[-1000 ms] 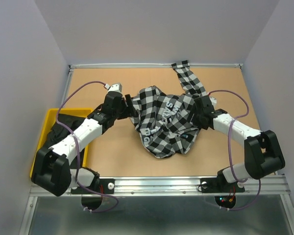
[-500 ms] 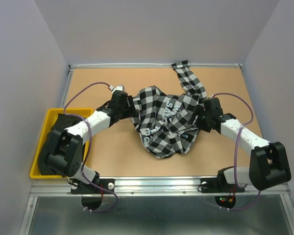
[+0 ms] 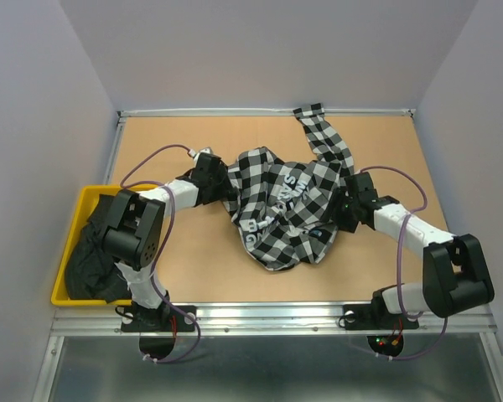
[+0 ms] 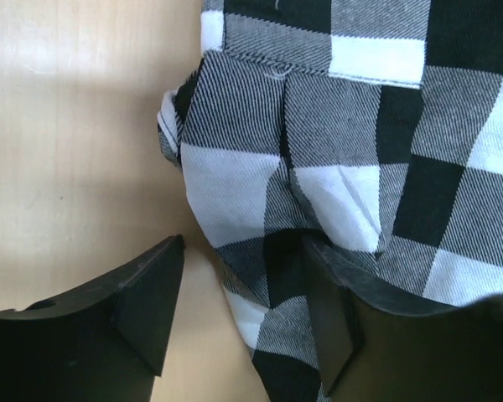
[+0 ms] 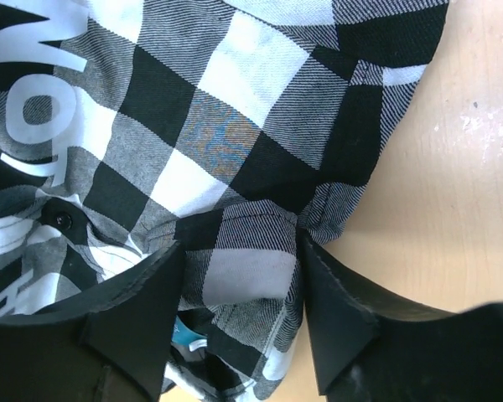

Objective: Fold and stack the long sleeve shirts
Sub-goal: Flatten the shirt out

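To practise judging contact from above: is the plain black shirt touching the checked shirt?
Apart. The top view shows the black shirt in the yellow bin, bare table separating it from the checked shirt.

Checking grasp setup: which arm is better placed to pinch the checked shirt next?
Right, probably. A fold of the checked shirt sits fully inside the open right tool; the left tool straddles only the shirt's edge, bare table showing between.

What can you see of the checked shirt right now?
The checked shirt is soft cloth in large black-and-white squares, with white lettering printed over the checks. It lies crumpled and unfolded on the table, one sleeve trailing to the far edge. The left pincer, open, straddles its left edge; the right pincer has a right-edge fold between its fingers.
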`<action>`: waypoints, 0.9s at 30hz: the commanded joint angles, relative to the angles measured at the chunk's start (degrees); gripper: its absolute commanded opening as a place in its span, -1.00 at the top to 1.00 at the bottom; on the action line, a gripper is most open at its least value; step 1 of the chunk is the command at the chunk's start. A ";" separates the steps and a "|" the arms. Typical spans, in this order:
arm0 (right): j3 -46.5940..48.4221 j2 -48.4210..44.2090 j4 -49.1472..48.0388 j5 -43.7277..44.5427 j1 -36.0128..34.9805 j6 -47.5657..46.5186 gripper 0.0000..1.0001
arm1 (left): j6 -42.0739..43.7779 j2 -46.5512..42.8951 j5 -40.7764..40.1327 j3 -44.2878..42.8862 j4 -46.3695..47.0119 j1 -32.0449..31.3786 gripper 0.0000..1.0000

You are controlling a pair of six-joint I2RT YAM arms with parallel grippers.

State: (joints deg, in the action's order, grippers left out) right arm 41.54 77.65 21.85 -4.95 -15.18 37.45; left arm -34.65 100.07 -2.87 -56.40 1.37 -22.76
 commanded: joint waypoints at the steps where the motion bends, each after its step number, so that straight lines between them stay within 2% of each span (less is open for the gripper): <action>1: -0.14 1.10 -2.42 -0.58 -0.03 0.43 -0.18 | -1.64 1.43 1.38 -3.01 2.50 0.26 -0.33; 5: 0.29 1.98 -2.86 0.72 -0.11 -0.18 0.20 | -2.35 2.85 1.29 -2.66 3.82 0.26 -0.15; 6: 0.56 2.24 -2.86 2.38 -0.11 -0.62 0.41 | -2.35 3.37 1.29 -2.57 4.17 0.35 -0.11; 7: 0.91 2.42 -2.95 3.45 -0.11 -0.89 0.51 | -2.35 3.72 1.29 -2.57 4.17 0.35 -0.07; 9: 2.40 3.21 -2.86 7.13 -0.03 -2.03 0.77 | -2.43 4.60 1.12 -2.31 4.26 0.44 0.11; 10: 3.54 4.26 -2.86 8.28 -0.11 -2.29 0.85 | -2.70 4.78 1.03 -2.14 4.35 0.53 0.27; 12: 4.86 5.23 -2.86 11.36 0.15 -3.17 0.98 | -2.87 4.61 0.59 -1.26 4.70 0.88 0.43; 13: 5.39 6.45 -2.86 12.24 0.24 -3.35 0.99 | -2.96 4.34 0.33 -0.82 4.79 1.05 0.64; 16: 7.85 8.13 -2.86 14.70 1.29 -3.88 0.99 | -3.14 2.33 -0.73 0.94 4.96 2.02 0.95; 17: 8.64 8.74 -2.86 15.32 1.64 -3.88 0.99 | -3.14 1.54 -0.99 1.38 4.96 2.37 1.00; 24: 15.05 12.79 -2.86 16.02 6.12 -5.10 0.99 | -0.59 -9.78 -7.04 4.28 1.72 4.31 1.00; 25: 15.58 13.05 -2.77 16.11 6.39 -5.54 0.93 | -0.07 -11.11 -7.67 4.54 1.54 4.31 1.00; 27: 16.73 13.76 -2.77 16.11 6.48 -7.56 0.54 | 1.25 -13.23 -8.73 4.90 1.19 4.31 1.00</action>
State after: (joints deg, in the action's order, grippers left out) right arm 53.56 90.76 20.97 8.67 -9.47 32.95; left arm -36.25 93.03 -7.09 -51.83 2.74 -18.33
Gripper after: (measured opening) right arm 0.105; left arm 0.026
